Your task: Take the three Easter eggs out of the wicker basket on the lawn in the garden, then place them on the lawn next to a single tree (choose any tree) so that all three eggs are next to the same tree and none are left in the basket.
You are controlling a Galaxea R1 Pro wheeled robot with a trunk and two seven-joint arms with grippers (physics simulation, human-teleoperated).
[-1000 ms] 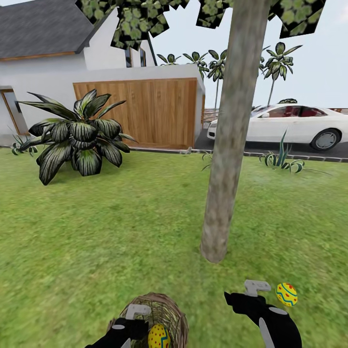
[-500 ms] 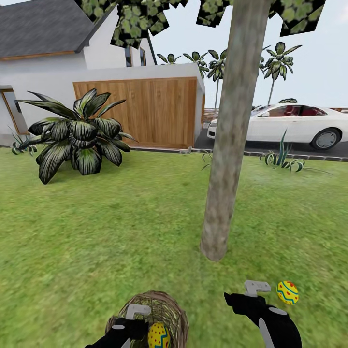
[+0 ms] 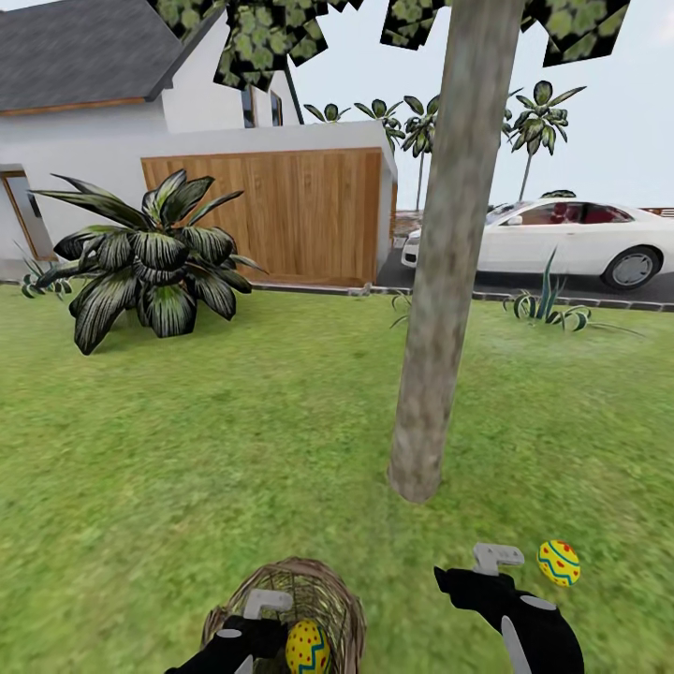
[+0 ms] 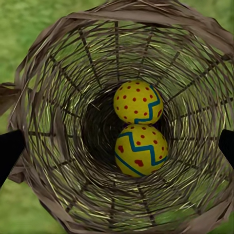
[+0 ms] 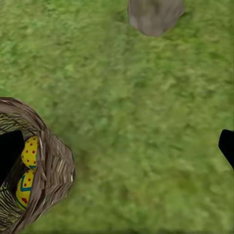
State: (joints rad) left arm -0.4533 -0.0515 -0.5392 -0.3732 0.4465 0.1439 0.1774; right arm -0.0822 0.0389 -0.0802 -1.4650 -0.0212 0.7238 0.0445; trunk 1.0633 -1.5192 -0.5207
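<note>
- Sitting at the near edge of the head view, the wicker basket (image 3: 288, 613) is seen on the lawn (image 3: 234, 449), with the left gripper (image 3: 251, 625) poised over its braided rim.
- Two Easter eggs (image 4: 139, 126) are shown deep in the basket in the left wrist view, touching each other; the dark fingertips (image 4: 9, 151) are spread wide at either side of the rim, nothing being held between them.
- The right gripper (image 3: 487, 578) is held just above bare grass to the right of the basket; its fingers (image 5: 227, 145) are parted and empty in the right wrist view.
- A third egg (image 3: 559, 563) is seen on the grass just right of the right gripper, apart from it.
- Open grass is left between the basket, the right gripper and the tree (image 3: 440, 281), whose pale trunk base is met a little farther ahead.
- Beyond, the lawn runs wide and unobstructed to a broad-leaved plant (image 3: 150, 267) at the left, bounded by a wooden fence (image 3: 267, 215), a house (image 3: 75, 122) and a white car (image 3: 552, 241).
</note>
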